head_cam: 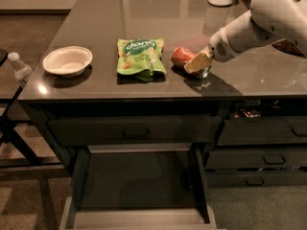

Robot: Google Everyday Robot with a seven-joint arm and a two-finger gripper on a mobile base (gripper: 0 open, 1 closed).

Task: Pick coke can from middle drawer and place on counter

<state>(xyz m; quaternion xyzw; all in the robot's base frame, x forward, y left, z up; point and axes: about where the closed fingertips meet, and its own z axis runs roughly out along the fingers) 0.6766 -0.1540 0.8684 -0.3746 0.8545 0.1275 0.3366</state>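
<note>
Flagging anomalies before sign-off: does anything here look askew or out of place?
The coke can lies on its side on the counter, beside the green snack bag, with the gripper at one end. The middle drawer stands pulled open below.

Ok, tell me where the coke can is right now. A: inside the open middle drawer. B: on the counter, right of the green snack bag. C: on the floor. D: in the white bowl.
B: the coke can rests on the counter just right of the green snack bag, with the gripper right at it, well above the open middle drawer.
</note>
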